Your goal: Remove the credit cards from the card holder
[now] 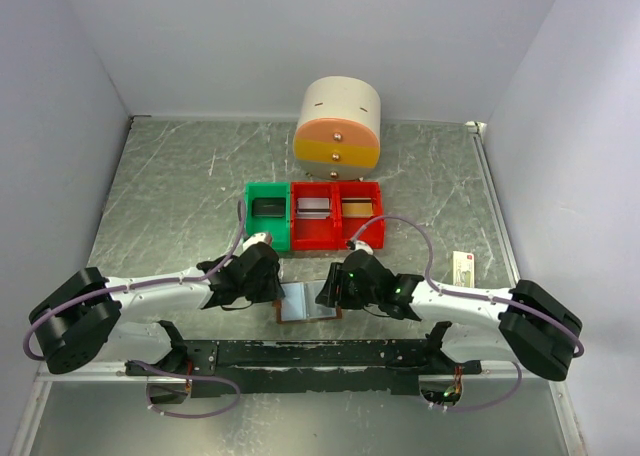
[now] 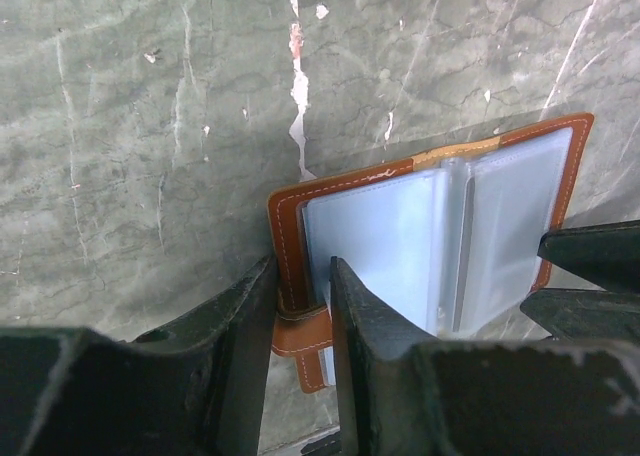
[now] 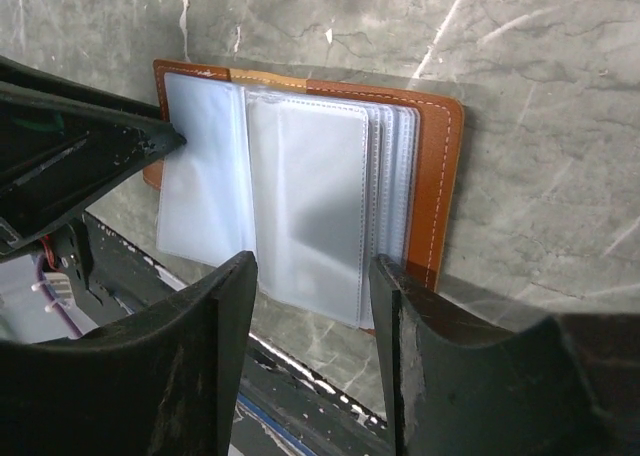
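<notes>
Now card holder (image 1: 308, 303) lies open on table (image 1: 180, 196), near edge, between my claws. Left claw (image 2: 300, 266) straddles brown left cover, likely to pin it flat; clamped or not, cannot tell. Right claw (image 3: 315, 264) spread, empty, over clear sleeves (image 3: 310, 196), ready to reach credit cards.

The brown card holder (image 3: 300, 186) lies open and flat on the table (image 1: 180, 196), its clear sleeves fanned out. A pale grey card (image 1: 313, 208) lies in the red bin (image 1: 315, 238) beyond it.

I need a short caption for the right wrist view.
Right pincer, jaws apart, above the open brown card holder.
</notes>
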Motion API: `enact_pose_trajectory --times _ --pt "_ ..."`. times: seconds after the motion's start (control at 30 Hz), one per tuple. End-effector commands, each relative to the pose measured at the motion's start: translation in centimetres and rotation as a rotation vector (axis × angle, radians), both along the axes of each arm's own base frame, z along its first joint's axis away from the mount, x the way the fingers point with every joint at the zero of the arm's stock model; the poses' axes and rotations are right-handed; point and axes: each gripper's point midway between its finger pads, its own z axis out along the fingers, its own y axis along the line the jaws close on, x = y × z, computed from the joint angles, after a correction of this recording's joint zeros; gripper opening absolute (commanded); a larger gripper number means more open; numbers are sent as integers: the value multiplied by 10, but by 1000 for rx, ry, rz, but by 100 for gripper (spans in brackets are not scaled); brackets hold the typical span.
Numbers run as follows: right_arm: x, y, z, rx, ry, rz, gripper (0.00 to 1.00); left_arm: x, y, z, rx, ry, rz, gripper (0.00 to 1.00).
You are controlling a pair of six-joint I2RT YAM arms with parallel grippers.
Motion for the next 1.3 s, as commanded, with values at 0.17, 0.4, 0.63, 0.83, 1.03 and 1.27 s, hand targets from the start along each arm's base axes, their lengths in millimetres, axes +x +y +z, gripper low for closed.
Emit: enact_pose_trajectory --times 0.17,0.4,0.63,0.83,1.03,1.27 --pt "4 21 22 105 -39 47 48 -8 -1 -2 -16 27 -31 36" --pt "6 29 34 142 -44 51 47 -8 -1 -1 -17 25 -32 36" --pt "5 25 34 112 -36 43 46 -8 0 -1 -17 22 -31 35" --pt "3 29 40 138 -41 66 46 -8 1 -1 -17 22 -28 35" --pt "4 32 49 164 -55 70 46 -8 1 0 -15 19 -30 35" --pt "4 29 52 161 -55 59 46 -7 0 1 -15 17 -32 35"
